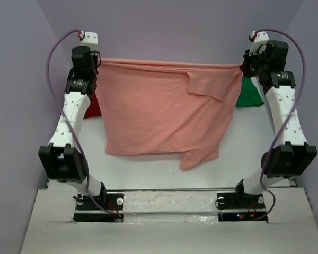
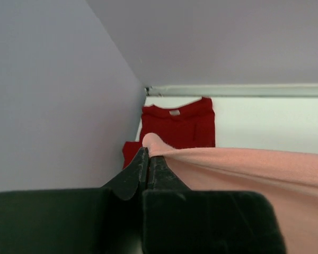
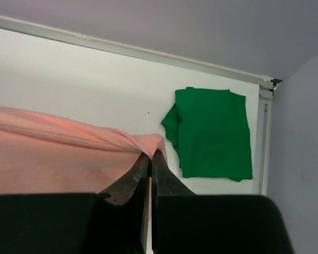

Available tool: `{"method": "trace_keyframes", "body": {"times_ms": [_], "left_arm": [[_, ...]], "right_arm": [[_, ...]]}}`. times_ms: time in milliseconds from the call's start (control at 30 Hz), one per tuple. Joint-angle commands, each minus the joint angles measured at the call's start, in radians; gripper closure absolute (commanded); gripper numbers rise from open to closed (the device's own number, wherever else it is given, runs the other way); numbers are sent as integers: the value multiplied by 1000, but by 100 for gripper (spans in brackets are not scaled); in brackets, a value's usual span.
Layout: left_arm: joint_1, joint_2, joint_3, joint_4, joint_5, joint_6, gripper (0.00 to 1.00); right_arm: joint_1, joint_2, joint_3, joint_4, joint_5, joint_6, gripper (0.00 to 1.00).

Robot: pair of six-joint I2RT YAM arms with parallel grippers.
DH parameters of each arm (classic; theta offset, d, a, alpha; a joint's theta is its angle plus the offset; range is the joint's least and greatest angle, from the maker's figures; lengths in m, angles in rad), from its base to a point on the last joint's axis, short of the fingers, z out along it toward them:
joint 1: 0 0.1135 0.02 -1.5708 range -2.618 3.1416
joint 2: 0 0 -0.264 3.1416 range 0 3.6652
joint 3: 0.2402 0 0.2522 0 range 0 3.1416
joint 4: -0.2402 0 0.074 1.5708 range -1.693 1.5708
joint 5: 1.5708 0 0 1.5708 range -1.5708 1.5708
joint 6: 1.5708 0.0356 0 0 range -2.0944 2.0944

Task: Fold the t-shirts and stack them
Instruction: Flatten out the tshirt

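Left claw (image 2: 147, 152) and right claw (image 3: 150, 154) each clamp a corner of the soft pink shirt (image 1: 159, 114), top edge taut between them.

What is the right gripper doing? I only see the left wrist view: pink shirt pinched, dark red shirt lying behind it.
Observer: The right gripper is shut on the salmon-pink shirt's opposite top corner.
Operator: Is the shirt spread out?
Observer: Yes, its top edge runs taut between the right and the left gripper; one sleeve hangs lowest, toward the right.
Operator: Where's the green shirt?
Observer: Folded flat in the table's far right corner.
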Motion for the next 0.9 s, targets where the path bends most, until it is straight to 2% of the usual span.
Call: {"method": "trace_keyframes", "body": {"times_ms": [0, 67, 100, 200, 300, 400, 533, 567, 633, 700, 733, 867], "left_arm": [[33, 173, 236, 45, -57, -13, 100], [31, 273, 331, 9, -54, -29, 100], [31, 323, 429, -19, -53, -41, 100], [30, 371, 584, -56, -42, -52, 100], [21, 379, 644, -82, -48, -53, 100], [14, 301, 602, -71, -40, -62, 100], [8, 126, 418, -34, -22, -58, 100], [8, 103, 384, -39, -21, -58, 100], [8, 4, 222, -36, -24, -55, 100], [10, -75, 90, -13, -14, -45, 100], [8, -159, -43, 5, -16, -45, 100], [10, -354, -320, 9, -7, -42, 100]], "right_arm": [[-31, 142, 175, 112, 88, -3, 100], [-31, 214, 267, 109, 85, 5, 100], [-31, 231, 295, 100, 83, 6, 100], [-31, 279, 399, 68, 77, 12, 100], [-31, 282, 447, 53, 75, 12, 100], [-31, 251, 468, 43, 74, 11, 100], [-31, 138, 418, 33, 57, 9, 100], [-31, 113, 360, 28, 52, 9, 100], [-31, 55, 274, 25, 40, 11, 100], [-31, -55, 170, 27, 37, 8, 100], [-31, -93, 62, 25, 34, 5, 100], [-31, -313, -211, 11, 35, -21, 100]]}}
